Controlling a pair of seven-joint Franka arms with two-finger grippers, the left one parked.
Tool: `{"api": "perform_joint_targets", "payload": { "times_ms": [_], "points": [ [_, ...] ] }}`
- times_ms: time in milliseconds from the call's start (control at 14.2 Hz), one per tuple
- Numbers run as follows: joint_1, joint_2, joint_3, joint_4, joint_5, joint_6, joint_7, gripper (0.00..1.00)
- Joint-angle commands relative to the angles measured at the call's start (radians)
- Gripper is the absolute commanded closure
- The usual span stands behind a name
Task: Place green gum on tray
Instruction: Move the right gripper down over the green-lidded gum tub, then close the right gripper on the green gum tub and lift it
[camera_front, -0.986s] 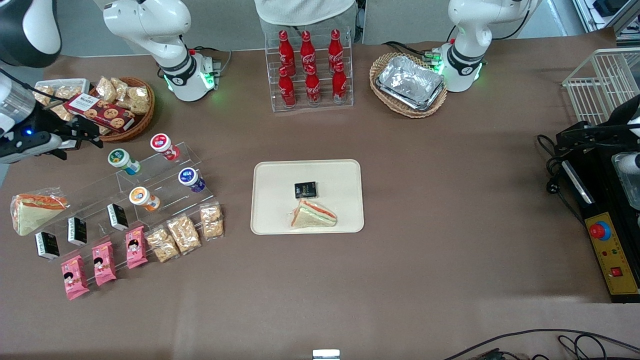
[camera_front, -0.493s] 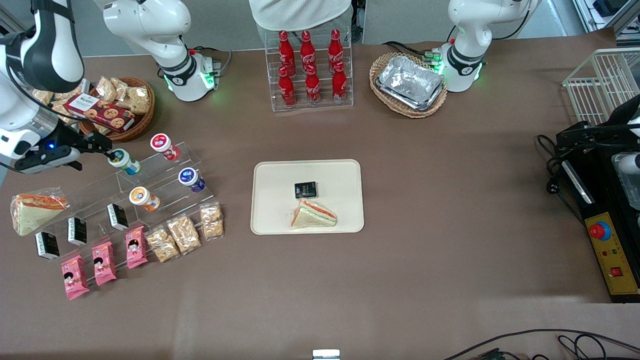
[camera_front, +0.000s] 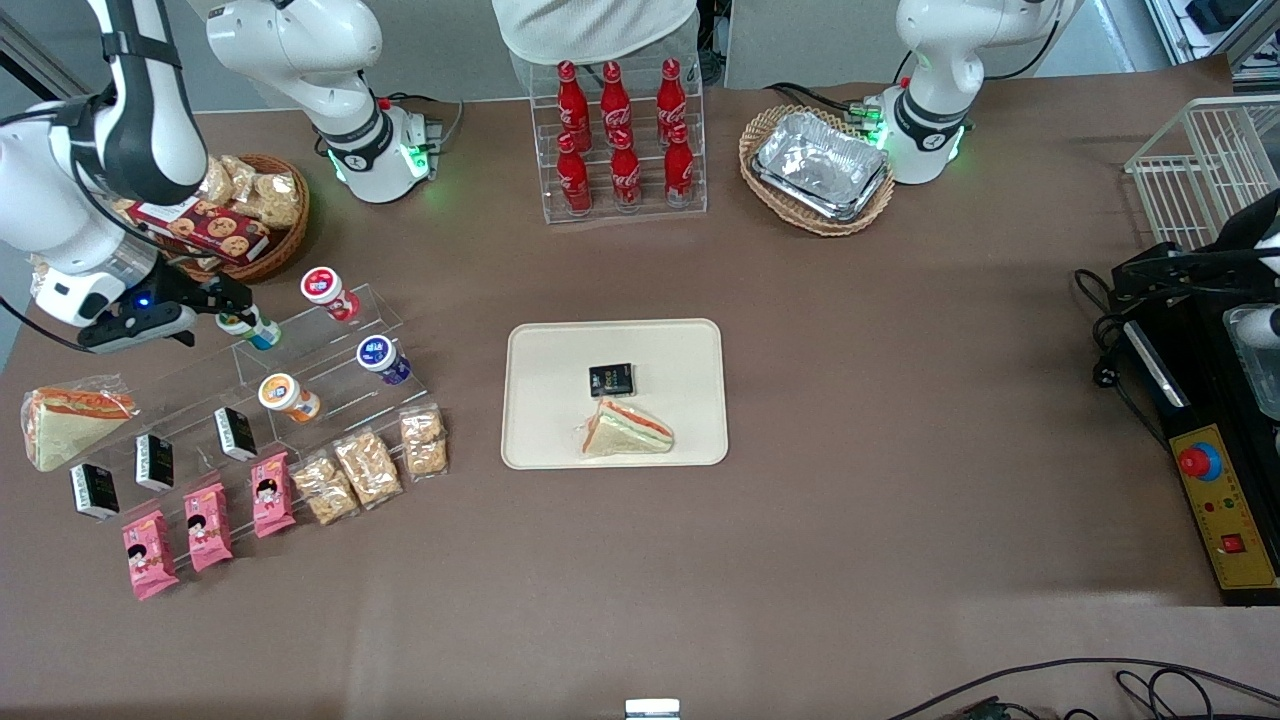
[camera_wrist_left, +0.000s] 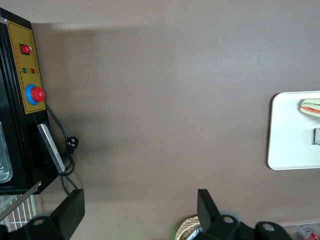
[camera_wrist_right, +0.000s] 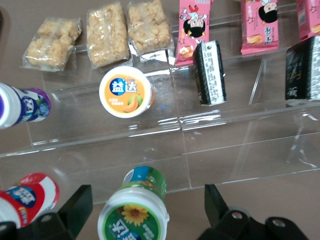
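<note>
Half-hidden green gum (camera_front: 250, 327), open hand (camera_front: 232, 303) astride

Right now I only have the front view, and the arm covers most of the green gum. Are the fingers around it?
Observer: Yes. In the right wrist view the gripper is open, with one finger on each side of the green gum and a gap showing on both sides.
Operator: Could anything else get pinched when I close?
Observer: The red-lidded bottle lies beside the gum, but outside the fingers, with a narrow gap between it and the nearer one.
Operator: How is the gum lying?
Observer: It is tilted on the clear acrylic stand, its lid facing the wrist camera and showing a sunflower print.
</note>
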Motion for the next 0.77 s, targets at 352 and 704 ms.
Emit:
{"api": "perform_joint_targets", "payload": {
  "times_ms": [352, 704],
  "points": [
    [-0.006, -0.048, 0.004, -0.083, -0.01, 0.048, 0.009, 0.17],
    [-0.006, -0.046, 0.002, -0.079, -0.01, 0.044, 0.011, 0.73]
  ]
}}
